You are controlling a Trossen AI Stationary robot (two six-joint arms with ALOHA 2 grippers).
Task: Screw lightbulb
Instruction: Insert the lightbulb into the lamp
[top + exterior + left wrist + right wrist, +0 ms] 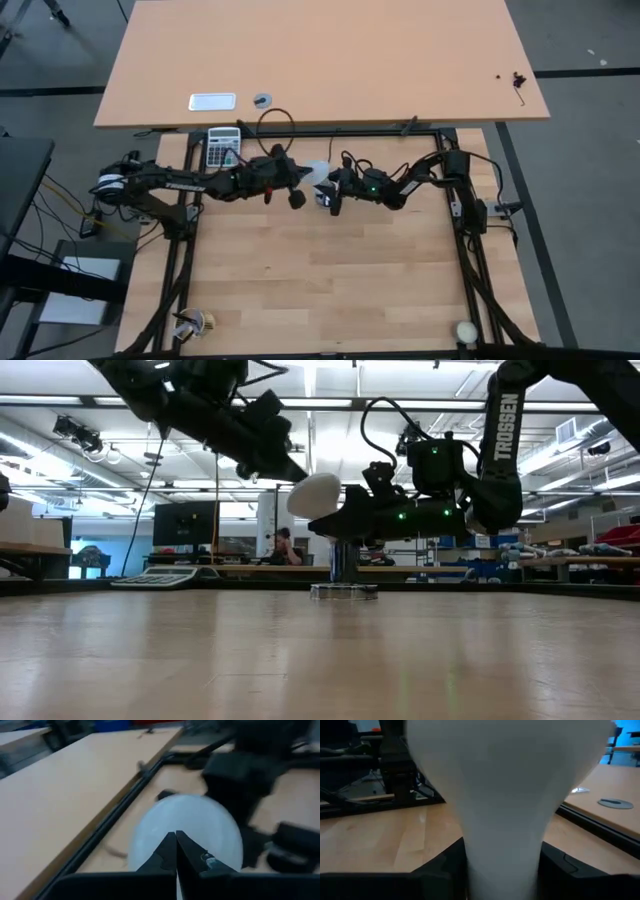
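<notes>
**Bulb held aloft, socket waiting below**

The right gripper [335, 520] has its jaws clamped on the narrow neck of the lightbulb [314, 494], which the right wrist view shows filling the gap between the two dark fingers, dome pointing away from the wrist. The bulb hangs in the air over the far middle of the table [330, 290], lying roughly level rather than base-down. The left gripper [176, 851] has its jaws fully closed on nothing; its tips sit just before the dome, and whether they touch it cannot be told.

Judging by this, the step in hand is carrying and orienting the bulb, with seating not yet begun. The socket [343, 591] rests flat on the table, below and slightly to the side of the bulb. The next move seems to call for tipping the screw base downward, centring it over the socket, then lowering and turning.

The two arms meet closely here, so room between them is tight. The calculator [222, 147] lies near the far left edge; the near half of the table offers open room.
</notes>
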